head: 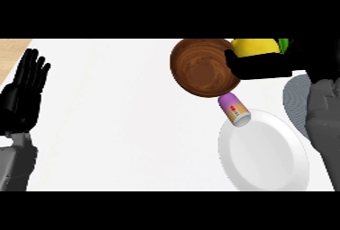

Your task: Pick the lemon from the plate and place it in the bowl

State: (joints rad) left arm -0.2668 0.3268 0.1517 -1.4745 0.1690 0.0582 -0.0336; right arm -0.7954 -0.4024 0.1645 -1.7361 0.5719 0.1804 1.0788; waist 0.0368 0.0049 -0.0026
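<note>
the right hand (262,65) is curling round the yellow lemon (256,46) and holding it at the far right, just over the right rim of the brown wooden bowl (203,67). the white plate (266,152) is lying nearer on the white surface (119,117), with a purple can (233,108) on its side between bowl and plate, overlapping the plate's far rim. the left hand (23,90) is resting at the left edge, fingers straight and released.

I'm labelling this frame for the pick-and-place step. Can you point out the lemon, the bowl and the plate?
lemon (254,46), head view: its yellow top, above the right hand.
bowl (199,67), head view: its brown inner floor.
plate (266,152), head view: its bare white middle.
</note>
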